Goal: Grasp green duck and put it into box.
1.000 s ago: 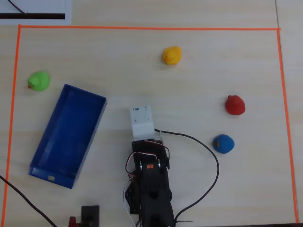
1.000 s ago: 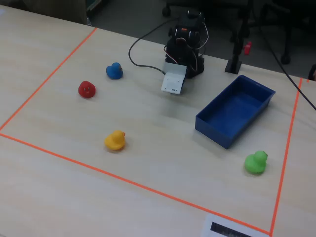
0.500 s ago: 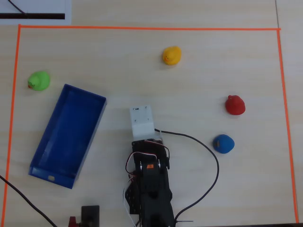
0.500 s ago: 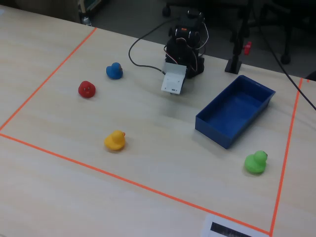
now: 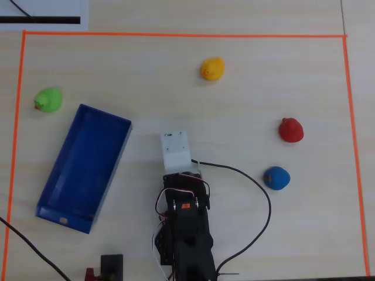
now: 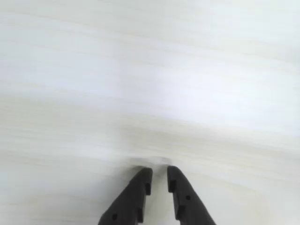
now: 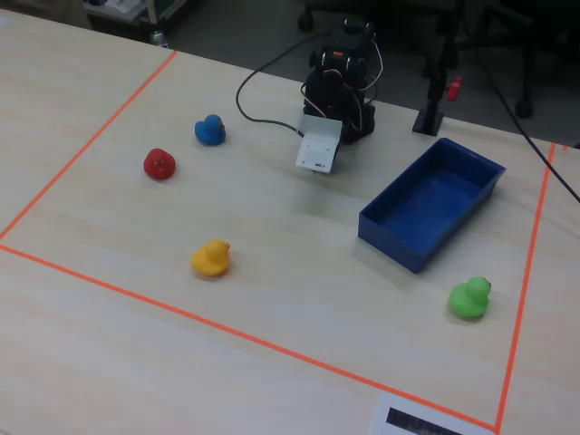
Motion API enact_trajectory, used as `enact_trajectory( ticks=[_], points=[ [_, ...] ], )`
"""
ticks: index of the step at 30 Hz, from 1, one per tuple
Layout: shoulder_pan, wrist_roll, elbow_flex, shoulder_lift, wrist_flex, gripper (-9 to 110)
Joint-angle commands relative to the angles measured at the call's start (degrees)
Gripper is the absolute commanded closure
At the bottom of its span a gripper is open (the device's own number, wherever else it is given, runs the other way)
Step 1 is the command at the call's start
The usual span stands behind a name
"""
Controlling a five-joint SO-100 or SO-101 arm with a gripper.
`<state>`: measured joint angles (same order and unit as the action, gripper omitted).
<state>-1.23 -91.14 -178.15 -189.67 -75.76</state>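
The green duck (image 5: 48, 100) (image 7: 469, 298) sits alone on the table near the taped corner, just beyond one long side of the dark-blue box (image 5: 105, 113) (image 7: 388, 249), which holds nothing. My gripper (image 6: 159, 171) hovers low over bare wood; its two black fingers stand nearly together with only a thin gap and nothing between them. Seen from overhead, the white wrist housing (image 5: 176, 149) covers the fingers, to the right of the box and far from the duck.
A yellow duck (image 5: 212, 68) (image 7: 210, 258), a red duck (image 5: 291, 130) (image 7: 159, 164) and a blue duck (image 5: 276, 178) (image 7: 209, 130) lie on the other side of the arm. Orange tape (image 5: 176, 35) frames the work area. A black cable (image 5: 258, 181) loops by the arm base (image 5: 184, 234).
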Motion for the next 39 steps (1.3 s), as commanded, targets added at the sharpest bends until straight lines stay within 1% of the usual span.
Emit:
enact_trajectory(
  ticks=[1, 28, 31, 32, 34, 35, 39],
  points=[
    [-0.09, 0.18, -0.09, -0.09, -1.41, 100],
    [0.88, 0.44, -0.09, -0.09, -1.41, 101],
    [0.18, 0.0, -0.09, -0.09, -0.53, 95],
    [0.79, 0.09, 0.35, 1.23, 2.55, 94],
    [3.87, 5.1, 5.19, 9.32, 10.81, 93],
    [5.1, 7.56, 9.67, 14.77, 13.1, 91],
    [7.21, 9.58, 36.12, 38.41, 13.54, 89]
  ],
)
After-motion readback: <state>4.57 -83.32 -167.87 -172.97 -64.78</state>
